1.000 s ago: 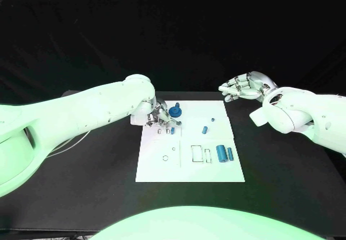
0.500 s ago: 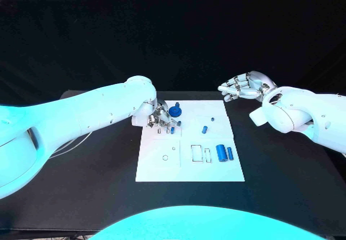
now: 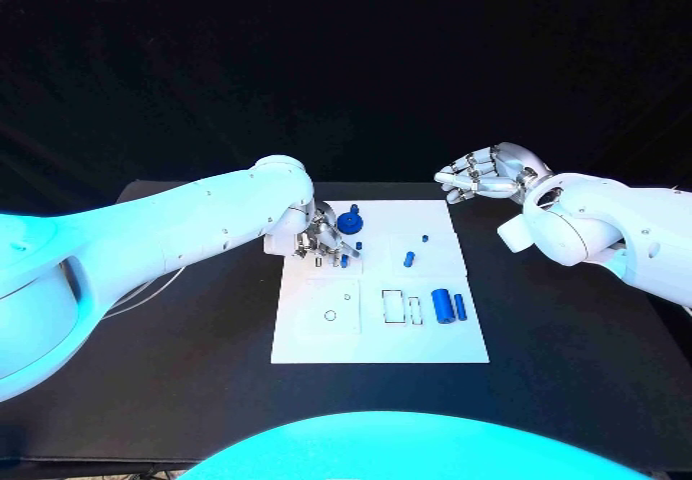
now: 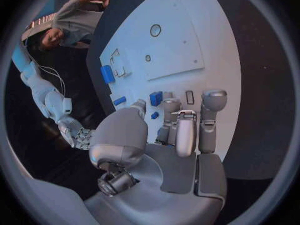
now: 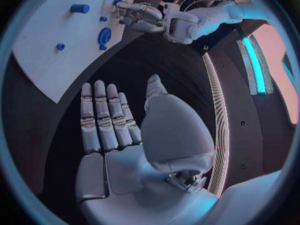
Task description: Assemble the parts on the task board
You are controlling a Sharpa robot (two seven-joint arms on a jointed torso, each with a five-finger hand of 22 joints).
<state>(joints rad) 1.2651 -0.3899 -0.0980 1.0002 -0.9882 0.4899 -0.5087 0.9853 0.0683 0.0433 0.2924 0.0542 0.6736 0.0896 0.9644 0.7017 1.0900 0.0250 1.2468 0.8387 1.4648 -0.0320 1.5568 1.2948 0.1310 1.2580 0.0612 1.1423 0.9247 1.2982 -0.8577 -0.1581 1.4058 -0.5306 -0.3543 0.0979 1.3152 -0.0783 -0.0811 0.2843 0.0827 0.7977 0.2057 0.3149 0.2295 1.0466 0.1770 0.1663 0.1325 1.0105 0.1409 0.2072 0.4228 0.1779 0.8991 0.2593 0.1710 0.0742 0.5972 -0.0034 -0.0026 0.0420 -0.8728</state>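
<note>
The white task board [image 3: 382,335] lies mid-table. My left hand [image 3: 323,236] reaches down over its far left corner, where thumb and a finger hover above a small blue peg [image 3: 343,260] [image 4: 155,98] standing beside two narrow slots [image 3: 326,263]. A round blue part [image 3: 353,222] [image 5: 104,36] sits just behind the fingers. Loose blue pieces lie to the right: a short one [image 3: 410,259], a tiny one [image 3: 426,239], a thick cylinder [image 3: 443,305] [image 4: 107,74] and a slim rod [image 3: 460,306]. My right hand [image 3: 488,175] [image 5: 109,122] hovers beyond the board's far right corner, fingers half open and holding nothing.
The board [image 4: 181,40] carries a round hole [image 3: 330,315] and rectangular recesses [image 3: 394,303] in its near half. Black table [image 3: 577,340] surrounds it on all sides. My left forearm [image 3: 202,225] crosses the table's left side.
My left hand has settled very slightly lower over the blue peg. The right hand and the loose parts have kept their places.
</note>
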